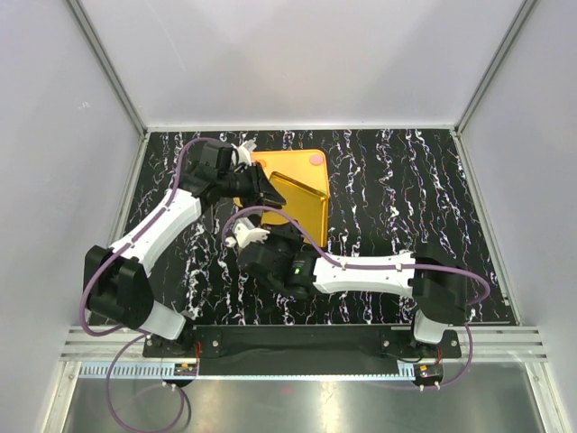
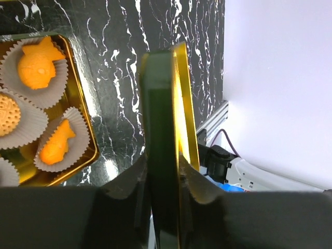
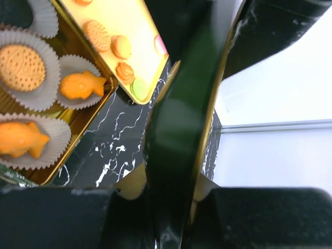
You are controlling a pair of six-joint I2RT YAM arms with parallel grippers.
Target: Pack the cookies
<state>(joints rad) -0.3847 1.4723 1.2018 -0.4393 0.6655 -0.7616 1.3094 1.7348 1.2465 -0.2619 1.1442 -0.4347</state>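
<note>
Cookies (image 2: 35,65) in gold tin (image 2: 85,119) lying just left of left tool (image 2: 165,179); left and right tool (image 3: 168,187) each clamped on thin gold-edged panel (image 2: 174,104) held edge-on

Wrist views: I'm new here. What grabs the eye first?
A gold tin at the left of both views, holding orange fish-shaped cookies in white paper cups. Then a gold-rimmed panel on edge at centre, clamped by the left gripper; the right gripper clamps a dark gold-edged sheet likewise.
</note>
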